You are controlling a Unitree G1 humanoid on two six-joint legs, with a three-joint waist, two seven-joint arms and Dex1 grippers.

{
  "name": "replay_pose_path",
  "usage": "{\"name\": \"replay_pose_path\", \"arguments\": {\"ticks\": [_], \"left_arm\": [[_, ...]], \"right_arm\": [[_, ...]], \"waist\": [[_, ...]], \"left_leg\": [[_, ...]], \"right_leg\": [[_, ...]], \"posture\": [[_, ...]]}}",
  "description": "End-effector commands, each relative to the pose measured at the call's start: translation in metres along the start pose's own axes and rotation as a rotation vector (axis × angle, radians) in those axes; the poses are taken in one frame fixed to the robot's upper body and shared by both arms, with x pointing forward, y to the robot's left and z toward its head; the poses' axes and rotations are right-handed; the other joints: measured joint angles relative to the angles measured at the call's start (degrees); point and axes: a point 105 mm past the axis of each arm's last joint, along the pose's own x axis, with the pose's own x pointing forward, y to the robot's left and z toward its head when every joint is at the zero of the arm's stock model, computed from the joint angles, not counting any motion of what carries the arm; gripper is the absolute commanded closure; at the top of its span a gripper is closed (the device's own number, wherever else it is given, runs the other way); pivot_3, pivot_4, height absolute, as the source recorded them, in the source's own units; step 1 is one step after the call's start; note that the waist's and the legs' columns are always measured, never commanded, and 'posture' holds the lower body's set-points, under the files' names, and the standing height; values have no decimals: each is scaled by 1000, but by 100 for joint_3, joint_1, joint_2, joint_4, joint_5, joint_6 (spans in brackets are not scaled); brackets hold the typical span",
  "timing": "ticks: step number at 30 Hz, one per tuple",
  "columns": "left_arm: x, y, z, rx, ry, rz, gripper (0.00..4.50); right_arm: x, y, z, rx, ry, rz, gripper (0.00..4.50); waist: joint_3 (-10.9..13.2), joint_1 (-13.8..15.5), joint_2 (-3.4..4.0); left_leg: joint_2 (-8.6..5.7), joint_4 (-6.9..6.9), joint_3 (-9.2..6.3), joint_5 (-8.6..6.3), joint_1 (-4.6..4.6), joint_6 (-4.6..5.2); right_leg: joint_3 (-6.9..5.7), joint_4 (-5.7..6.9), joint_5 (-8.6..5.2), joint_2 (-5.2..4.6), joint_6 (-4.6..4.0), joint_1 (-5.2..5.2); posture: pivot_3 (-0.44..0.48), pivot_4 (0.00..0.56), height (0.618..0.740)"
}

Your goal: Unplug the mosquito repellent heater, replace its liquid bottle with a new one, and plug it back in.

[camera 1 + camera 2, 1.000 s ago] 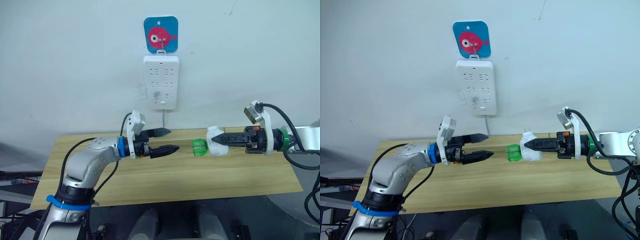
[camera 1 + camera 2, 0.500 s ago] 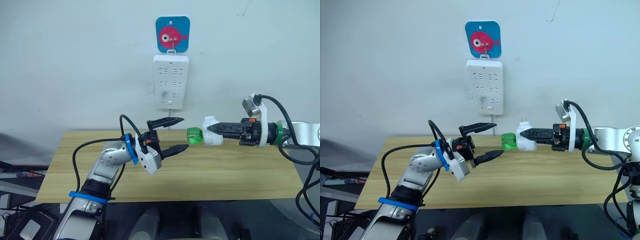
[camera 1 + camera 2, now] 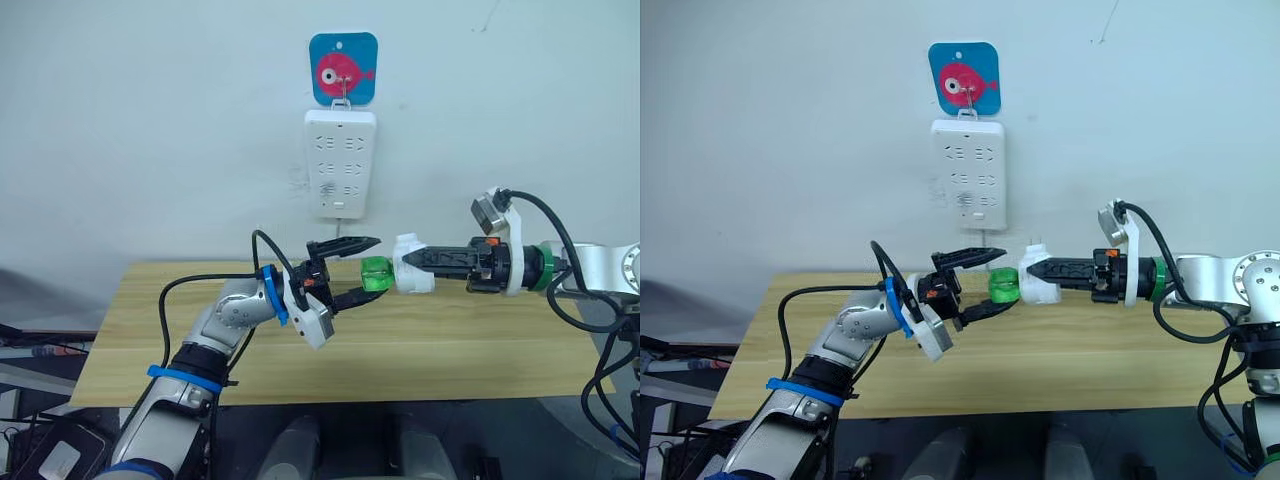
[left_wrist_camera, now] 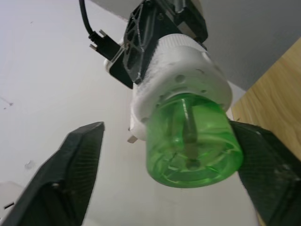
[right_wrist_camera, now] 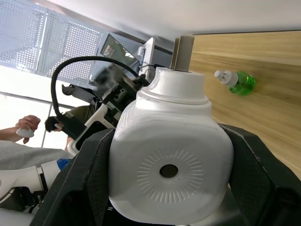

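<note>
Gripping heater [image 3: 414, 277], right pincer [image 3: 402, 264]; left pincer [image 3: 366, 267] agape.

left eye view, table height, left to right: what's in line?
left gripper with jaws open → green liquid bottle → mosquito repellent heater → right gripper, jaws shut on the heater.
</note>
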Motion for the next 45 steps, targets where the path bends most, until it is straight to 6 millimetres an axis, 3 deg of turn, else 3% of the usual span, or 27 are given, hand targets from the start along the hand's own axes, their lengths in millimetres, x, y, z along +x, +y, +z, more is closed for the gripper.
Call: {"name": "replay_pose_path", "arguments": {"ticks": [1,3,7,9,12,15,17,19,21,25,28,29,34,37,40,43,45], "left_arm": [[0,7,4,23,-33,21,1598],[1,5,5,19,-41,14,2179],[2,4,6,-3,-60,7,2252],[4,5,9,-101,-71,15,2252],[9,7,8,-441,-48,-15,2252],[10,21,5,-771,-25,2,2252],[1,37,-6,-1429,-19,85,2252],[-5,42,5,-1813,-87,1,2252],[-9,47,8,-1978,-127,-38,2252],[-13,32,7,-2158,-84,-102,2252],[-14,30,9,-2218,-82,-107,2252],[-15,31,9,-2233,-89,-100,1539],[-20,34,2,-2252,-81,-11,29],[-34,31,-5,-2193,-3,53,29],[-44,20,-5,-1882,158,34,29],[-49,-2,-7,-1364,296,-83,29],[-50,-4,-19,-966,339,-69,29]], "right_arm": [[-1,14,3,-38,-7,46,1476],[0,14,3,-40,-6,50,1476],[1,15,3,-40,-3,55,1476],[1,15,3,-41,2,55,1476],[-1,15,2,-45,17,43,1476],[-2,15,0,-50,31,31,1476],[-4,16,-4,-58,53,34,1476],[-4,17,-8,-61,65,40,1476],[-3,17,-9,-59,67,47,1476],[-1,19,-8,-64,68,53,1476],[-1,19,-6,-64,62,53,1476],[-1,19,-6,-63,61,54,1476],[-3,17,-6,-55,43,46,1476],[-8,12,-1,-41,8,23,1476],[-16,4,6,-13,-45,-14,1476],[-22,-3,13,9,-85,-46,1476],[-26,-7,16,17,-99,-70,1476]], "waist": [[0,-1,0],[0,0,0],[0,0,0],[0,-4,0],[0,-56,0],[0,-96,0],[0,-138,0],[1,-200,1],[1,-283,2],[1,-349,2],[1,-373,2],[1,-373,2],[1,-363,2],[1,-365,2],[0,-377,3],[-4,-321,11],[-8,-256,17]], "left_leg": [[0,0,-1,0,0,0],[0,0,-2,0,0,0],[0,1,-1,0,-1,0],[1,1,-1,0,-1,0],[0,2,-4,0,-5,1],[-1,2,-16,0,-9,1],[1,3,-20,0,-11,2],[2,3,-29,0,-11,4],[2,4,-44,-1,-12,4],[-6,4,-26,1,-4,2],[-3,4,-20,2,-2,0],[-3,4,-20,2,-1,-1],[-3,4,-15,3,0,-3],[-3,4,-13,3,0,-3],[0,1,-6,3,0,-3],[0,-3,6,3,1,-3],[1,-8,31,3,5,-3]], "right_leg": [[-1,0,0,0,0,-1],[-1,0,0,0,0,0],[0,0,0,0,0,1],[-1,1,1,0,0,0],[0,0,1,-2,0,-1],[-8,-2,0,-3,0,0],[-11,-2,0,0,0,0],[-8,2,0,-2,1,0],[-17,1,-1,1,1,1],[-14,1,-2,34,2,1],[-11,4,-2,35,2,-1],[-9,6,-2,35,2,-2],[-4,6,-2,32,1,-2],[-2,5,-1,31,1,-4],[3,5,-1,28,0,-7],[5,-1,-1,10,-2,-5],[6,-11,4,9,-10,0]], "posture": [[60,183,740],[60,183,740],[63,183,740],[65,185,740],[66,185,740],[66,187,740],[66,187,740],[66,187,740],[80,180,740],[80,175,740],[80,175,740],[80,175,740],[68,171,740],[65,170,740],[70,170,740],[77,171,740],[84,172,740]]}}
